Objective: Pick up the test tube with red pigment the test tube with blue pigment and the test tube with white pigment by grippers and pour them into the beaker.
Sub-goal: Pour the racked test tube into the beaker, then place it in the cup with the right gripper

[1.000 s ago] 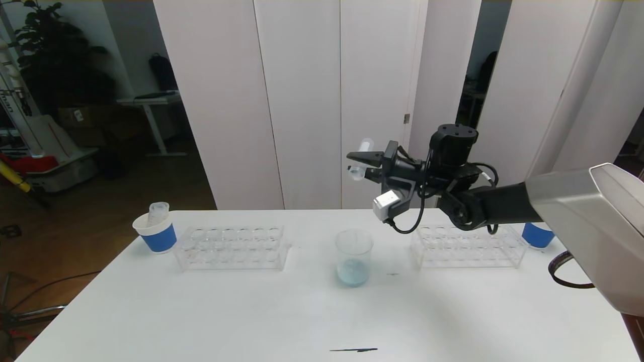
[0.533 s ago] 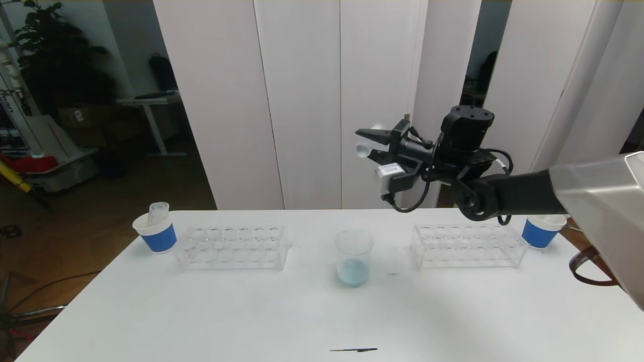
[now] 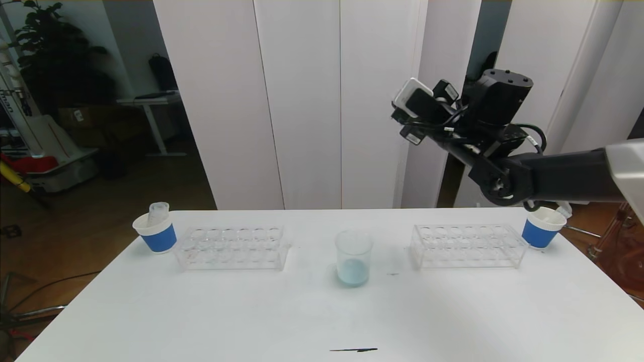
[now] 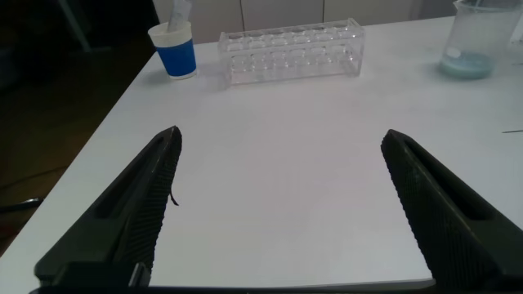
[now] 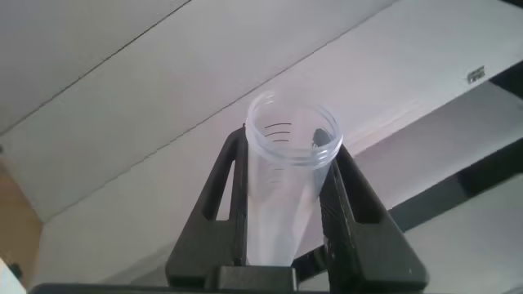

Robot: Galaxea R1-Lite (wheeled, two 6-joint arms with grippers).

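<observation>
beaker: clear, pale blue pigment | cups: blue, white rims | table: white | racks: clear

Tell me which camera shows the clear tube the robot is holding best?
The right wrist view: the test tube fills it, clamped between the right end effector fingers. The head view hides it behind the raised arm; the left wrist view misses it.
</observation>
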